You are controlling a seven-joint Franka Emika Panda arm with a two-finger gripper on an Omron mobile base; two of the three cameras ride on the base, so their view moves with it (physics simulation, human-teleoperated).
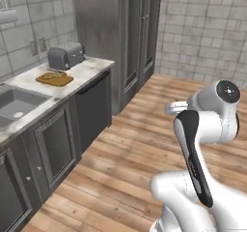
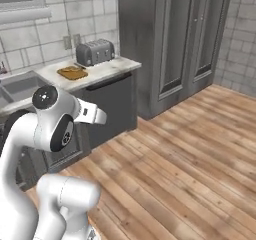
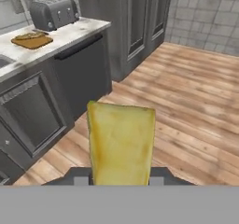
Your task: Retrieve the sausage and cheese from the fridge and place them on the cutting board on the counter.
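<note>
Hand view: cheese (image 3: 121, 143) hides the hand's (image 3: 120, 180) fingertips

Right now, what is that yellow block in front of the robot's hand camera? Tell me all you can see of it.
It is the cheese, a pale yellow chunk with a mottled, slightly browned surface and fairly straight edges. In the hand view it stands upright, wider at the top, and rises from the bottom of the picture, where the gripper seems to clamp its lower end, though the fingertips are mostly hidden behind it. It is carried in the air above the wooden floor, with nothing else touching it.
</note>
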